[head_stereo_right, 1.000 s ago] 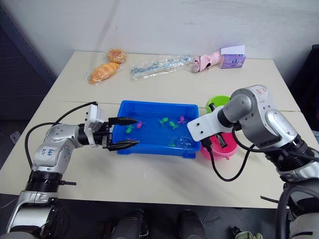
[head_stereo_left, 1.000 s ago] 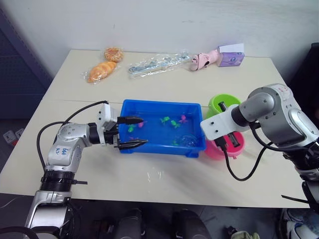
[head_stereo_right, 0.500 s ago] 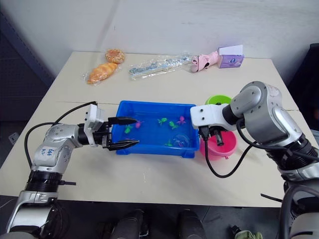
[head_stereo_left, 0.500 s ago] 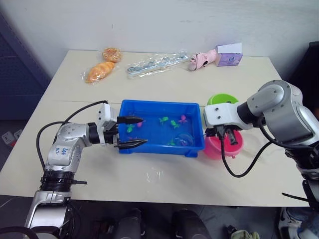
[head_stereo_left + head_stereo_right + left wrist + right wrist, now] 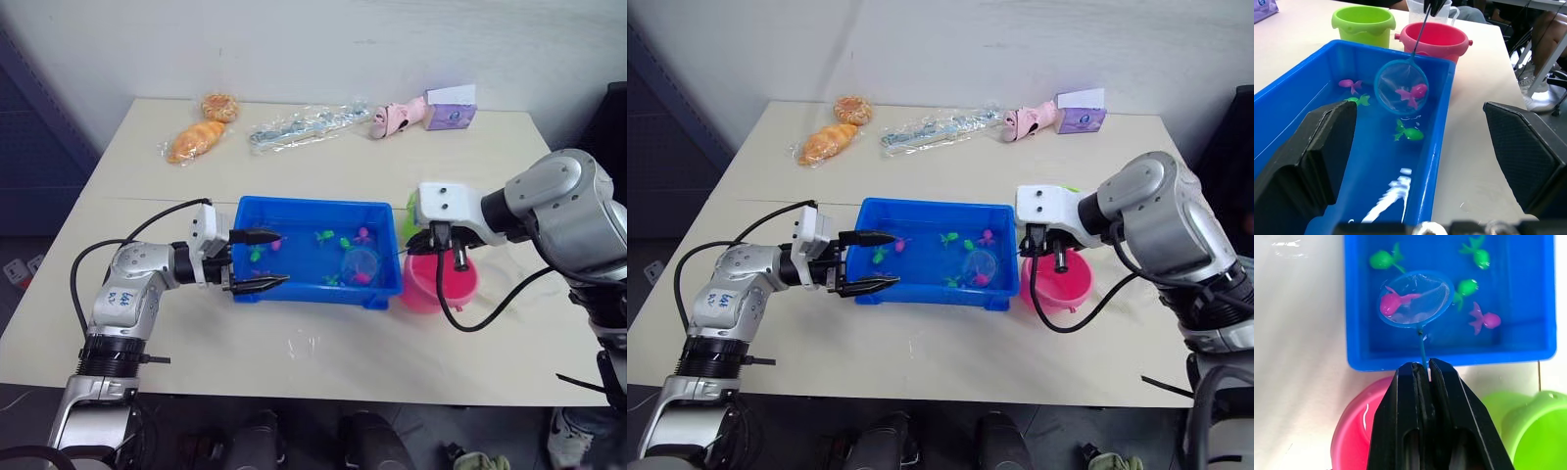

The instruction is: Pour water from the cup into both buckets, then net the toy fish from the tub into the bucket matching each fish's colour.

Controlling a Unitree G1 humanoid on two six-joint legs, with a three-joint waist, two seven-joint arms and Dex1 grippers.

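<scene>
The blue tub (image 5: pixel 294 208) sits mid-table with water and several green and pink toy fish (image 5: pixel 1465 286) in it. My right gripper (image 5: pixel 1423 364) is shut on the thin handle of the net (image 5: pixel 1400 88), over the pink bucket (image 5: pixel 441 286). The hoop hangs just above the tub's right end with one pink fish (image 5: pixel 1393 302) in its mesh. The green bucket (image 5: pixel 1364 22) stands behind the pink one, and the clear cup (image 5: pixel 1414 5) is beyond them. My left gripper (image 5: pixel 260 259) is open at the tub's left end, its fingers reaching over the rim.
Along the table's far edge lie two bread pieces (image 5: pixel 201 140), a clear plastic bag (image 5: pixel 309 125), a pink toy (image 5: pixel 397 117) and a purple box (image 5: pixel 451 113). A small puddle (image 5: pixel 304 343) glints on the table in front of the tub.
My right wrist has swung up and turned. The net has risen from the water at the tub's right end and now holds a pink fish. The left arm has stayed put.
</scene>
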